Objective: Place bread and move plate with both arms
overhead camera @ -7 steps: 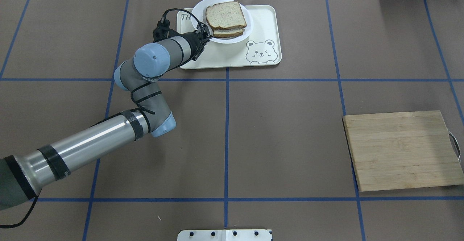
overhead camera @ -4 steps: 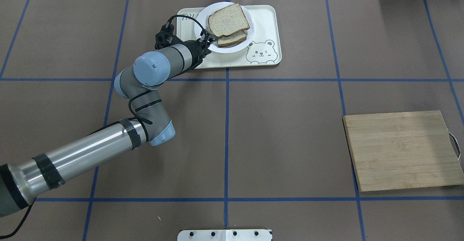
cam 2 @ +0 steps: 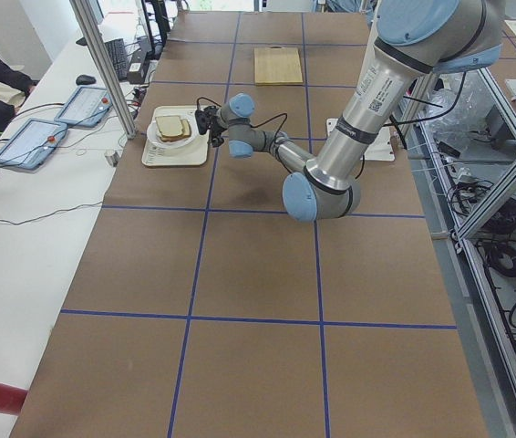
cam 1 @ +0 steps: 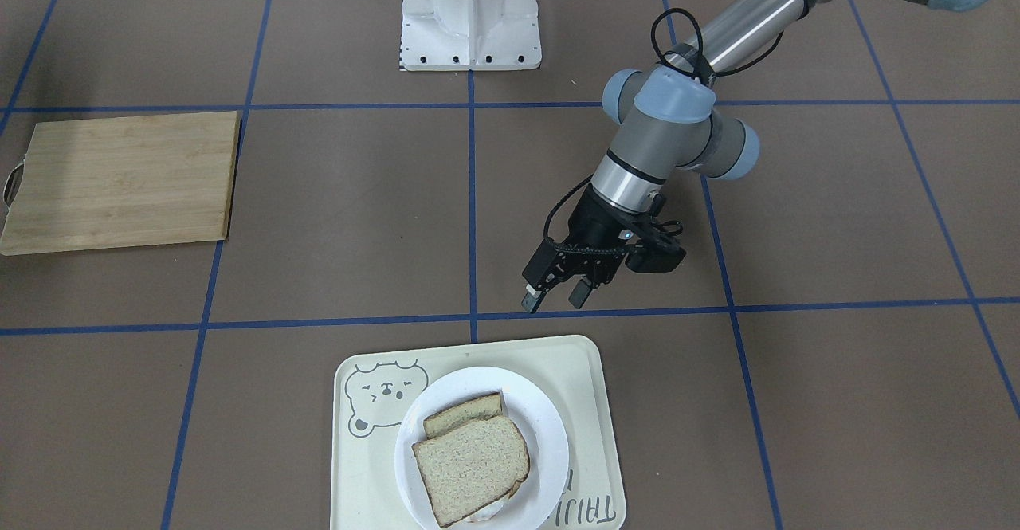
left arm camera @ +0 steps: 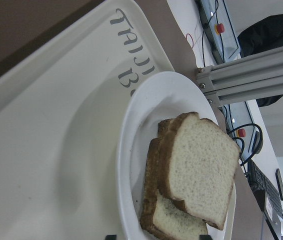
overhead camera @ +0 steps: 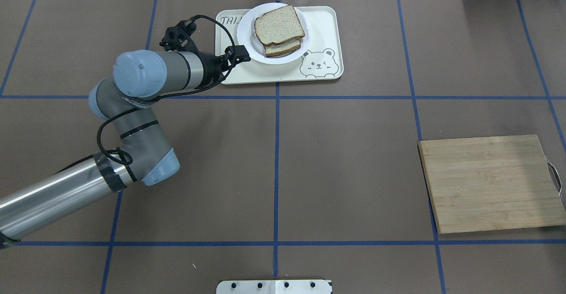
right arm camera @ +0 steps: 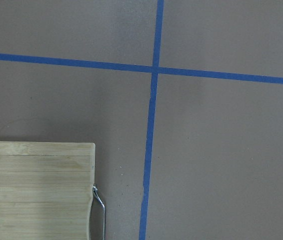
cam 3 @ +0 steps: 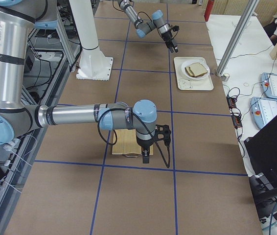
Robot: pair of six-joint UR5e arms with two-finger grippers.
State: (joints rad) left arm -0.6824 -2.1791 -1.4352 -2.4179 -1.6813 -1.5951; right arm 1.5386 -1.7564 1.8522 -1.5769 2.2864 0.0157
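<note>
Left gripper (cam 1: 554, 300): fingers apart, empty; overhead, at plate's (cam 1: 548, 444) 8 o'clock.
Right gripper (cam 3: 146, 156): cannot tell finger state.
Advice: keep off tray (cam 1: 598, 402) rim; avoid nudging plate.

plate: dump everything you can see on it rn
The plate is round and plain white, glossy like ceramic, with a shallow raised rim. It lies flat on the cream tray, right up against the bear drawing, covering part of the tray's lettering. Two bread slices are stacked on it and hide most of its centre. The left gripper hangs short of the tray with its jaws open, not touching the plate. No chips or dirt are visible.
</note>
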